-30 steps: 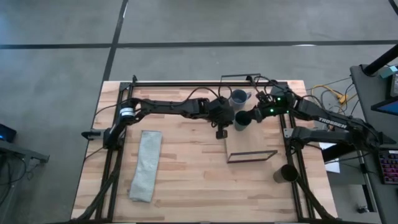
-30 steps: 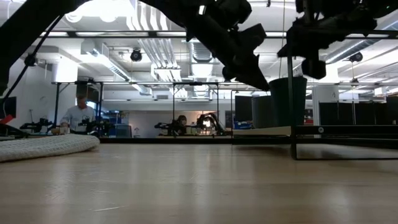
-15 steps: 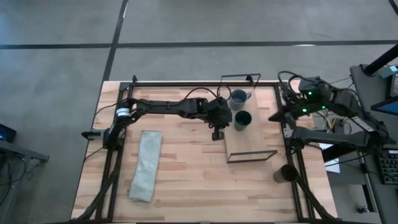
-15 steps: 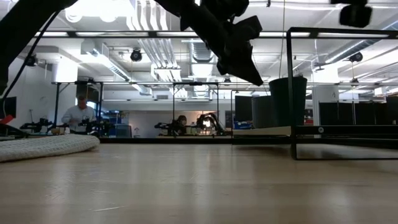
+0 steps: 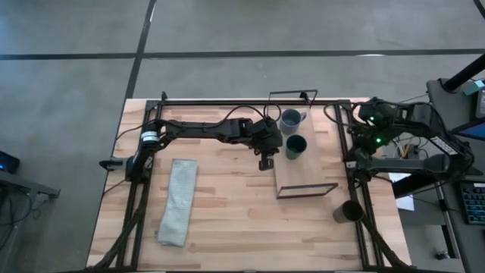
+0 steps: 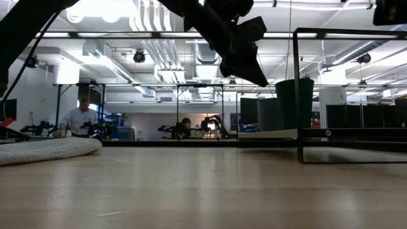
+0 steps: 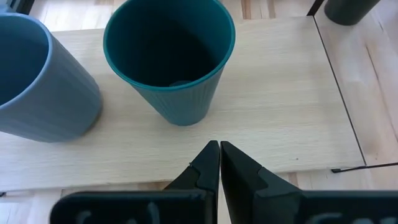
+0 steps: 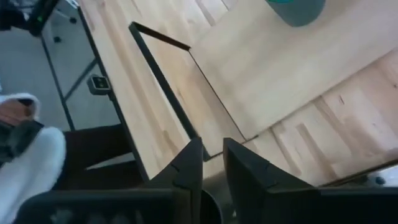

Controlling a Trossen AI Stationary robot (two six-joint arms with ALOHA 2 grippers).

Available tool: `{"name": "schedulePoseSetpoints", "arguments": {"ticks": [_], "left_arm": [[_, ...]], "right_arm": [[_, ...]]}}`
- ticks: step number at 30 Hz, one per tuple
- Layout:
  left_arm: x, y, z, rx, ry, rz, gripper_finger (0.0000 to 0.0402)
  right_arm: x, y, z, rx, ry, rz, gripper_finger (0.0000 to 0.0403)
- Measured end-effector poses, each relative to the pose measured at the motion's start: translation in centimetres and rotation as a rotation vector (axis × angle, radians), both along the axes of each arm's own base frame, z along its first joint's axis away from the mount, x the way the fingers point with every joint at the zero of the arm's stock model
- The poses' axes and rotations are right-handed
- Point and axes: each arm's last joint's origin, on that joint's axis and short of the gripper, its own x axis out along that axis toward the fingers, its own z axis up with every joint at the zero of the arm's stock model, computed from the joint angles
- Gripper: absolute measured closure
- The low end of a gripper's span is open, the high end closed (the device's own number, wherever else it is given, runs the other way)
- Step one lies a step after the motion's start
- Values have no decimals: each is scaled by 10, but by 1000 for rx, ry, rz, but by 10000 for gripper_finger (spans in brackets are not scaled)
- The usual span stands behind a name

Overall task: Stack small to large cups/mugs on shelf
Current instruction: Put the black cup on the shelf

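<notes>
Clenched tight with nothing between its fingers, the left gripper [image 7: 219,149] hangs over the near edge of the shelf [image 5: 303,171], its tips pointing at the dark green cup [image 7: 169,59] just ahead of it. That cup stands upright on the shelf, mouth up, and close beside it stands the blue-grey mug [image 5: 289,119], also upright, its handle sticking out toward the right side of the table. From above, the two sit in a short row at the far end of the shelf, the mug farther back and the green cup [image 5: 295,146] in front of it, apart from each other by a small gap. The shelf is a light-wood board with its long axis running from the far edge of the table toward the front, a thin black wire frame standing at each short end. The dark brown-black cup [image 5: 349,211] stands apart from the others, off the shelf, near the right front corner of the table by the arm's frame. The right gripper [image 8: 211,163] is drawn back to the table's right edge, fingers slightly parted and empty. A grey folded cloth [image 5: 178,201] lies lengthwise on the left half of the tabletop [image 5: 227,220]. Across the room, a person [image 6: 79,117] sits at a bench
</notes>
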Motion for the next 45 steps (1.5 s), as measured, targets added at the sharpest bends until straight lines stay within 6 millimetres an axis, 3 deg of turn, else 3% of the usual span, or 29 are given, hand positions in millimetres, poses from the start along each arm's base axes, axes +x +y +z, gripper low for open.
{"name": "schedulePoseSetpoints", "arguments": {"ticks": [9,24,32,39,45], "left_arm": [[0,0,0,-19,1,27,402],[-1,2,1,12,3,87,402],[-1,5,1,24,3,104,402],[-1,5,1,24,3,106,402],[-2,9,1,25,4,113,402]], "right_arm": [[8,-3,-18,-18,62,78,315],[8,13,-27,-189,77,397,329],[0,8,-28,-473,142,320,330],[-15,10,-25,-456,87,268,330],[-17,13,-25,-410,42,344,330]]}}
